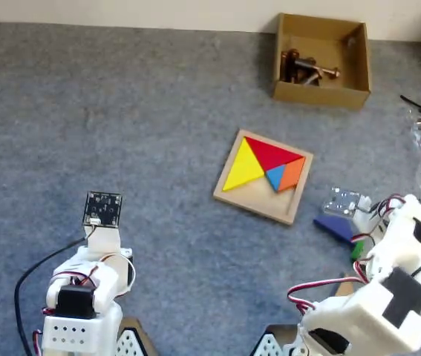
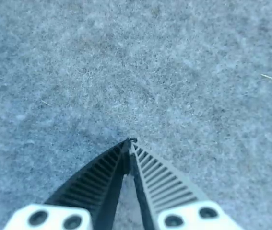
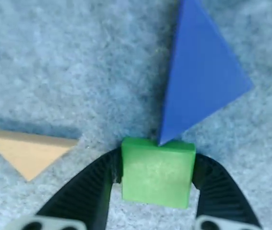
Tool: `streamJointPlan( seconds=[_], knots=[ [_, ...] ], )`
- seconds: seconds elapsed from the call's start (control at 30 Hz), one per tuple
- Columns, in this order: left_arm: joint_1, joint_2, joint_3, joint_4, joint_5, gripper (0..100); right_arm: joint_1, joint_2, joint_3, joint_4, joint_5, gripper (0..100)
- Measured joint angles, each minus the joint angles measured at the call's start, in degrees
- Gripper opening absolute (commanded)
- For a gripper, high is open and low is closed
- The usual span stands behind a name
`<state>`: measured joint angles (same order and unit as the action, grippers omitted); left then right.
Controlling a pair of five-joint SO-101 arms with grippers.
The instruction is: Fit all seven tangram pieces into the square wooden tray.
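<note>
right now the right gripper (image 3: 157, 165) pinches the green square (image 3: 158, 175) by two opposite sides. one tip of the big blue triangle (image 3: 198, 72) touches the square's edge, and a plain wooden triangle (image 3: 28, 151) lies near on the grey carpet (image 3: 54, 72). the left gripper (image 2: 130, 143) hangs over bare carpet, fingers pressed together. past the blue triangle, the square wooden tray (image 1: 258, 200) holds a yellow triangle (image 1: 243, 167), a red triangle (image 1: 273, 153), a small blue piece (image 1: 275, 176) and an orange piece (image 1: 292, 174)
</note>
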<state>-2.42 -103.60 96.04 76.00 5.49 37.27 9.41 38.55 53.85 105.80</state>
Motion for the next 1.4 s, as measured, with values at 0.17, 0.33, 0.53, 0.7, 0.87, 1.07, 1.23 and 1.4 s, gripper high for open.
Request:
streamJointPlan(
  seconds=[0.17, 0.33, 0.53, 0.7, 0.87, 1.07, 1.23, 1.4],
  knots=[
    [0.0, 0.0, 0.0, 0.0, 0.0, 1, 0.0, -0.3, 0.5, -0.5, 0.0, 13.5],
    [0.0, 0.0, 0.0, 0.0, 0.0, 1, 0.0, -0.3, 0.5, -1.5, -3.8, 8.7],
    [0.0, 0.0, 0.0, 0.0, 0.0, 1, -0.1, -0.4, 0.4, -1.7, -7.8, 8.7],
    [0.0, 0.0, 0.0, 0.0, 0.0, 1, -0.1, -6.2, 2.4, -1.0, -10.1, 8.7],
    [0.0, 0.0, 0.0, 0.0, 0.0, 1, 0.0, -12.7, 3.1, 5.7, -10.7, 8.7],
    [0.0, 0.0, 0.0, 0.0, 0.0, 1, -0.8, -19.2, 4.1, 13.5, -11.5, 8.7],
    [0.0, 0.0, 0.0, 0.0, 0.0, 1, -2.4, -21.9, 4.1, 14.9, -18.1, 8.7],
    [0.0, 0.0, 0.0, 0.0, 0.0, 1, -7.4, -21.9, 4.1, 14.9, -24.0, 8.7]
  ],
)
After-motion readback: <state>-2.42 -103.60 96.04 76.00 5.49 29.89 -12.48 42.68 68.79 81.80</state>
